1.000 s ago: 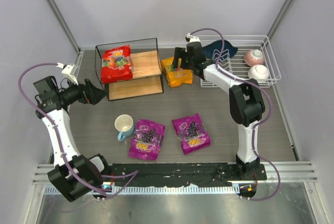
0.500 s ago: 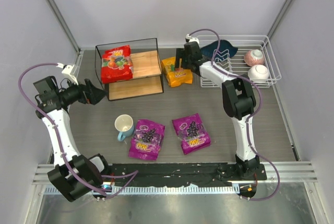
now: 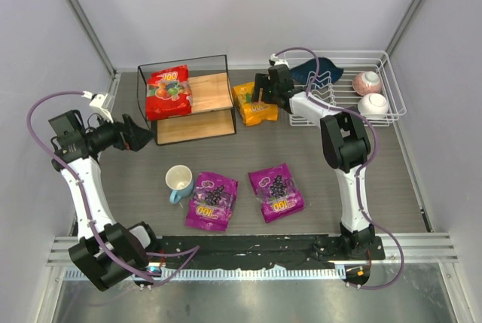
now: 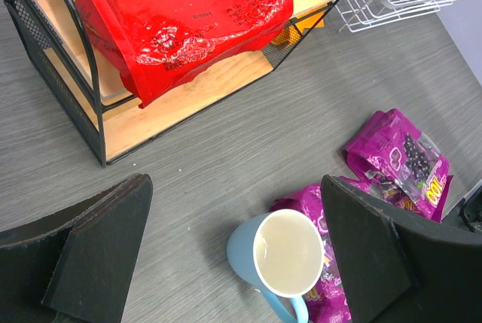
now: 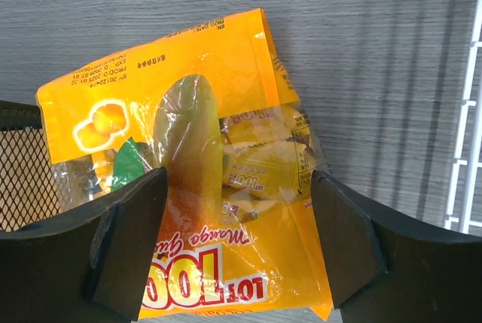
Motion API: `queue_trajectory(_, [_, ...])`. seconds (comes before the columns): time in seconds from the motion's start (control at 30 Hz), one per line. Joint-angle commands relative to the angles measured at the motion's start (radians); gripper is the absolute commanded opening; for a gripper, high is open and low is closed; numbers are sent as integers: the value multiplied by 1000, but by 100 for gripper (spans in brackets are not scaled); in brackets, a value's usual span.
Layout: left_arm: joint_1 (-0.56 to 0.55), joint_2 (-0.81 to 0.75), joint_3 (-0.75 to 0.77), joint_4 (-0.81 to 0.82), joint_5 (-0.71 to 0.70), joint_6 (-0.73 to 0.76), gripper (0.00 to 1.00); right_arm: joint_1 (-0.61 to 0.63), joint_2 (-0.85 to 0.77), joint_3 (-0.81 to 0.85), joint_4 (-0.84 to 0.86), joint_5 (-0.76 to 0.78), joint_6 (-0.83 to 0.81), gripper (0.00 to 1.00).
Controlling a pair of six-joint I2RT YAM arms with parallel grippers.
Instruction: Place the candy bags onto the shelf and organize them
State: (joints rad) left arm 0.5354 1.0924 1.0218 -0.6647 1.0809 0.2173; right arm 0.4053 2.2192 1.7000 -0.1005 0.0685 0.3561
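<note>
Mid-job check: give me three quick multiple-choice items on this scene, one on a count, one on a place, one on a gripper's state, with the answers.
1. How many purple candy bags lie on the table? A one; B two; C three.
2. Where is the red candy bag? A on the shelf, top board; B on its lower board; C on the table.
3. How does the right gripper stand at the orange candy bag? A shut on it, lifted; B shut beside it; C open, a finger at each side.
Answers: 1 B, two lie flat near the arm bases. 2 A, it rests at the top board's left end. 3 C, the bag lies flat between the spread fingers.
</note>
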Motion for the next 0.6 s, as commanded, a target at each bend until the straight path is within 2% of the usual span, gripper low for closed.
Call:
queue_trajectory(0.0, [8, -14, -3, -4, 11, 10, 100, 3, -24, -26, -4, -2, 6, 83])
queue_trajectory(0.03, [6, -15, -5, -1, 10, 8, 100, 3, -23, -26, -8, -9, 4, 81])
queue_trajectory(0.1, [8, -16, 0, -3, 14, 7, 100, 3, -20, -28, -10, -42, 6, 68])
queue_trajectory(0.13, [6, -14, 1, -4, 16, 5, 100, 3, -20, -31, -8, -52, 10, 54])
queue_trajectory(0.23, [8, -12, 3, -9, 19, 4, 100, 4, -38, -51, 5, -102, 12, 35])
queue_trajectory(0.33, [6, -14, 1, -12, 24, 5, 100, 3, -79, -91, 24, -134, 12, 12])
queue_trajectory(0.37, [6, -15, 3, -12, 24, 5, 100, 3, -91, -98, 24, -137, 14, 1])
queue_trajectory(0.57, [6, -25, 3, -15, 33, 5, 100, 19, -240, -258, 42, -194, -2, 1])
